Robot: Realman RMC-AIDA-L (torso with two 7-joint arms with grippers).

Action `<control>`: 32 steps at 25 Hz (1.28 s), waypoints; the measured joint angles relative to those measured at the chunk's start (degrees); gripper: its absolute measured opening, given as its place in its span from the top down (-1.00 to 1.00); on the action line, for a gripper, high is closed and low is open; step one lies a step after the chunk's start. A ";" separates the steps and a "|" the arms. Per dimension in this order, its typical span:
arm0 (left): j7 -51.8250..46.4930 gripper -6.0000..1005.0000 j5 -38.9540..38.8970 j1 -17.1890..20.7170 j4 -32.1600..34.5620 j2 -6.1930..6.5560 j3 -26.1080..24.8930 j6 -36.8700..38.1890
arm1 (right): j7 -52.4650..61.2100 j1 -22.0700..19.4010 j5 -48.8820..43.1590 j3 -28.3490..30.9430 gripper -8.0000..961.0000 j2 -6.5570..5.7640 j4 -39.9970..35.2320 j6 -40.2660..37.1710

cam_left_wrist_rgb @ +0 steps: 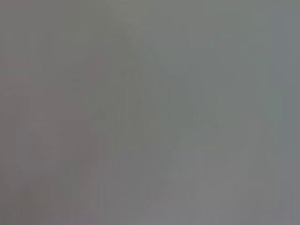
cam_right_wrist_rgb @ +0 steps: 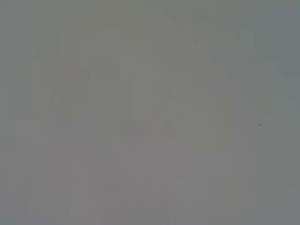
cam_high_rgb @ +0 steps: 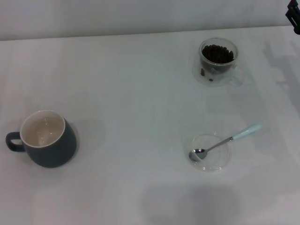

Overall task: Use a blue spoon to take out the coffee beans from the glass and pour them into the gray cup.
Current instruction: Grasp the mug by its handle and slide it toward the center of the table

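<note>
Nearest, the blue spoon (cam_high_rgb: 224,142) rests its bowl in a clear saucer (cam_high_rgb: 208,152), right; lifting may drag the saucer. The gray cup (cam_high_rgb: 47,139) stands left. Farther right, the glass (cam_high_rgb: 218,58) holds coffee beans (cam_high_rgb: 217,54); scooping may tip it. At the far right edge, right hand (cam_high_rgb: 294,16): state cannot be told.

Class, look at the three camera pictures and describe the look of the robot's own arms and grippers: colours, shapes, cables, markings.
Very little shows. In the head view only a small black, angular piece of the right arm pokes in at the top right corner, too little to tell its fingers, cables or markings. The left arm is out of sight. Both wrist views show only a featureless grey blur, no fingers at all.
</note>
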 joint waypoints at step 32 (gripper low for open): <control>-5.74 -0.35 37.38 14.27 -11.29 0.18 0.72 13.02 | -0.11 3.33 0.45 0.32 -0.76 -0.21 -2.06 -0.55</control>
